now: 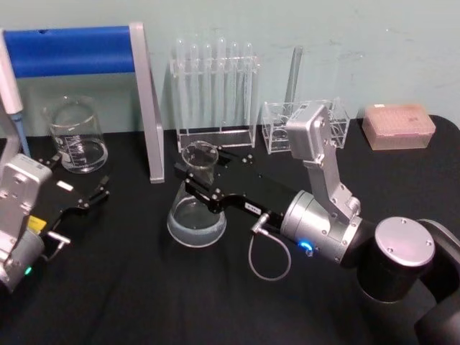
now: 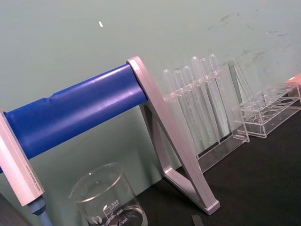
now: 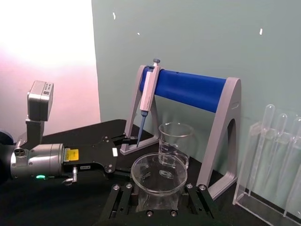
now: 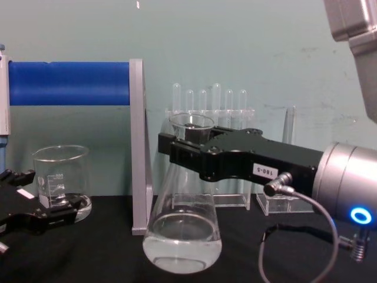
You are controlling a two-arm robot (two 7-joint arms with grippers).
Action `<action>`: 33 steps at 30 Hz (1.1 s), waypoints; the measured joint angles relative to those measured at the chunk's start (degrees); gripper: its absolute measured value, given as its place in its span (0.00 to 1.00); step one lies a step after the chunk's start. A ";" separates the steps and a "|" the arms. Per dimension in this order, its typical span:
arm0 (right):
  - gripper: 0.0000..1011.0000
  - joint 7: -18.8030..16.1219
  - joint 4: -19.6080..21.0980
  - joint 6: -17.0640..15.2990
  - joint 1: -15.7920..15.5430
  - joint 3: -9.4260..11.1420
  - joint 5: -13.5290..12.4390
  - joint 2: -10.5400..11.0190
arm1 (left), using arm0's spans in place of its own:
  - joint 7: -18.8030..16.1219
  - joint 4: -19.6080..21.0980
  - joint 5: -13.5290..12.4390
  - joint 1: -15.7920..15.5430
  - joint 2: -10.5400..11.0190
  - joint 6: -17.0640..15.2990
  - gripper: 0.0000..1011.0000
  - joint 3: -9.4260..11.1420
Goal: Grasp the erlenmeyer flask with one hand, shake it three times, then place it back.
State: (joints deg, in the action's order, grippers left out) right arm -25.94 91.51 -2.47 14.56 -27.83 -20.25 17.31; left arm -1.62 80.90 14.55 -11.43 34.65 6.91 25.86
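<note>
- My right gripper (image 1: 195,162) reaches in from 4 o'clock and is clamped on the neck of the erlenmeyer flask (image 1: 195,215), just under the flared rim, with one finger on each side.
- The flask stands upright near the middle of the black table (image 1: 129,287), with a shallow pool of clear liquid in its wide base. I cannot tell whether the base rests on the table or is just off it.
- I judge this to be the grasp step, with the shaking not yet done. The next move calls for a firm hold and a straight lift. Three short shakes follow, gentle enough to keep the liquid below the neck.
- My left gripper (image 1: 80,178) lies idle at 9 o'clock, fingers apart, holding nothing.
- Around the flask are a beaker (image 1: 75,136) at 10 o'clock, the blue-barred pipette stand (image 1: 75,50) at 11 and a test tube rack (image 1: 214,93) just behind at 12. A smaller rack (image 1: 273,126) is at 1 and a pink tip box (image 1: 397,126) at 2.
- The stand's grey upright and the test tube rack are nearest. A wide swing toward 11 or 12 could strike them, so I would shake well above them or toward 6.
</note>
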 joint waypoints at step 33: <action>0.45 11.77 -9.97 1.78 4.58 12.55 4.61 -0.71 | 0.00 0.00 0.00 0.00 0.00 0.00 0.99 0.00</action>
State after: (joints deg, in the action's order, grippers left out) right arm -14.17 81.54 -0.70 19.14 -15.28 -15.64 16.60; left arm -1.62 80.90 14.55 -11.43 34.64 6.91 25.86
